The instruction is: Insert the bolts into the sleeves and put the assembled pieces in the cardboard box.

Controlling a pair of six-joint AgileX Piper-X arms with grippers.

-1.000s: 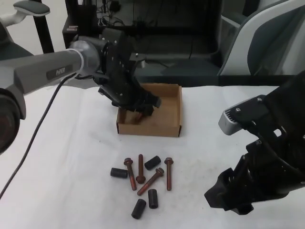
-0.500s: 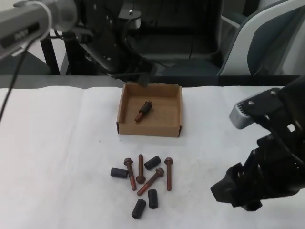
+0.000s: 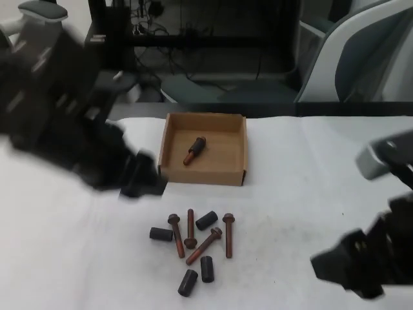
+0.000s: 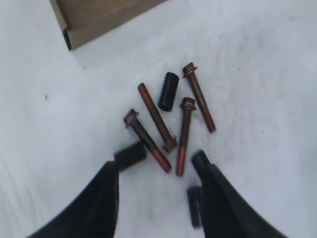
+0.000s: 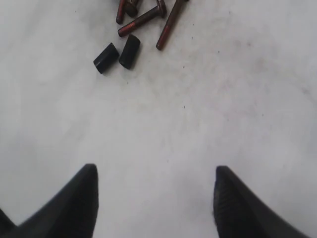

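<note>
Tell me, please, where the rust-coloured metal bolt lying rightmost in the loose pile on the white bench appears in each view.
High view: the rust-coloured metal bolt lies at the pile's right edge.
Left wrist view: the same bolt, with its head beside a black cylindrical sleeve.
Right wrist view: its shank, with the head end cut off by the frame edge.
Shared landmark: the slanted rust-coloured bolt lying right beside it.

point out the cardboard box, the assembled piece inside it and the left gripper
cardboard box (image 3: 213, 175), high view, front wall
assembled piece (image 3: 193, 150), high view, its middle
left gripper (image 4: 156, 162), left wrist view, midway between its fingertips
</note>
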